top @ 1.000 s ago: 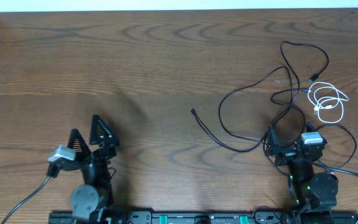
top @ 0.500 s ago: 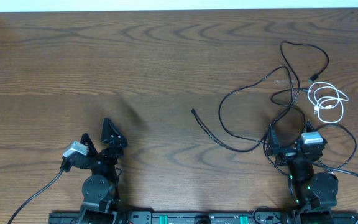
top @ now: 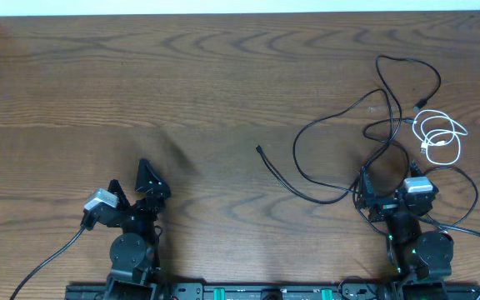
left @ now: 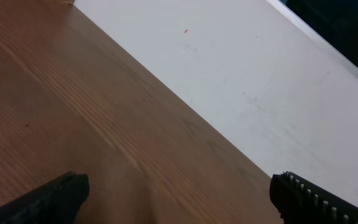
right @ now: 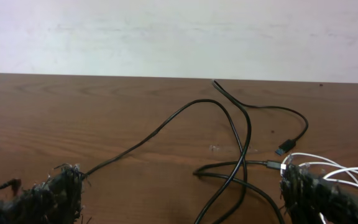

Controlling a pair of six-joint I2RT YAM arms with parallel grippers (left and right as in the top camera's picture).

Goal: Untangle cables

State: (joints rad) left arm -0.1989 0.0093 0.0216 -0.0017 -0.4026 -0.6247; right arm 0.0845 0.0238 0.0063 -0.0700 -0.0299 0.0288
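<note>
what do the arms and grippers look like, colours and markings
Both arms are black with round joints and a silver-grey block at each wrist. The left gripper and right gripper have black tapering fingers with ridged pads. A black cord trails from the left arm; green lights dot the right.

Left gripper has shifted to the right from its position one second ago and has turned. The thick cord behind it moved with it. The movement was complete half a second ago.
</note>
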